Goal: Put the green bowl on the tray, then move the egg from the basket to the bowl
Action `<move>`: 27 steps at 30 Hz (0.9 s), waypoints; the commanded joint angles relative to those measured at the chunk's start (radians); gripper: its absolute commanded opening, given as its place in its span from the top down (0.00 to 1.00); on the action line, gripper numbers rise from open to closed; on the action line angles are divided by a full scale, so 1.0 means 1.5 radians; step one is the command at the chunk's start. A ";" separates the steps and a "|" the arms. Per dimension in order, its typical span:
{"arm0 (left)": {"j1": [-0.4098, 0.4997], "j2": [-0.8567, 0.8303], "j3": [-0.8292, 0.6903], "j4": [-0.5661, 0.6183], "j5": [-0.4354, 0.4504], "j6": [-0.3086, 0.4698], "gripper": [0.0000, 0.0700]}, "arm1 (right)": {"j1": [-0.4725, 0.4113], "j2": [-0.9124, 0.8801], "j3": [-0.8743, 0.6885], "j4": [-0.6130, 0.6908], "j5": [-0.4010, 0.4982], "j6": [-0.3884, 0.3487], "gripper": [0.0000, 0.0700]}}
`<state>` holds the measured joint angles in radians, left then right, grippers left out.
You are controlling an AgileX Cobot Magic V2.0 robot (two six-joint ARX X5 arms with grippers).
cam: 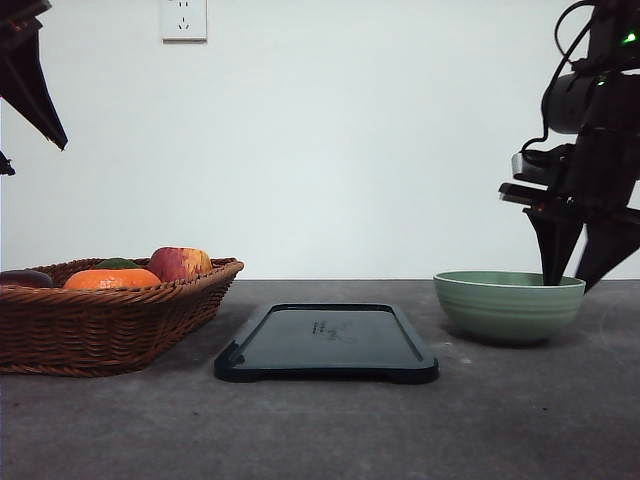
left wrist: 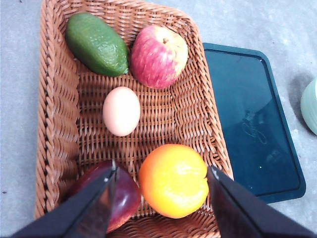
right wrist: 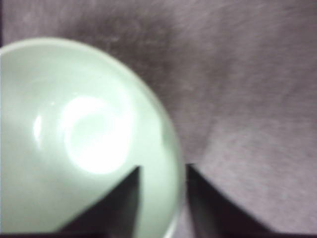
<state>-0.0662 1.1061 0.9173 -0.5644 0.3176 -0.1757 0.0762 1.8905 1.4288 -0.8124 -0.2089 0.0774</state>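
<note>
Right jaws (right wrist: 162, 171) straddle green bowl (right wrist: 74, 139) rim, not closed.

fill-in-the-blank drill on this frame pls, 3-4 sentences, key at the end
1. The right hand straddles the rim of the green bowl, one finger inside and one ____.
2. The tray lies between the bowl and the ____.
3. The egg lies in the basket along with an apple, an orange and an ____.
4. The left hand hangs ____ over the basket, holding nothing.

Missing words: outside; basket; avocado; open
</note>
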 commanded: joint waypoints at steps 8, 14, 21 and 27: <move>-0.001 0.006 0.015 0.007 0.004 0.004 0.50 | 0.006 0.016 0.023 -0.025 0.005 -0.007 0.99; -0.001 0.006 0.015 0.007 0.004 0.004 0.50 | 0.007 0.015 0.099 -0.134 0.005 -0.011 0.99; -0.001 0.006 0.015 0.007 0.004 0.004 0.50 | 0.030 0.015 0.211 -0.254 0.002 -0.023 0.99; -0.001 0.006 0.015 0.007 0.004 0.004 0.50 | 0.094 0.017 0.260 -0.259 -0.002 -0.021 0.99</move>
<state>-0.0662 1.1061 0.9173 -0.5643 0.3176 -0.1757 0.1979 1.8935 1.7925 -1.2048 -0.2062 0.0556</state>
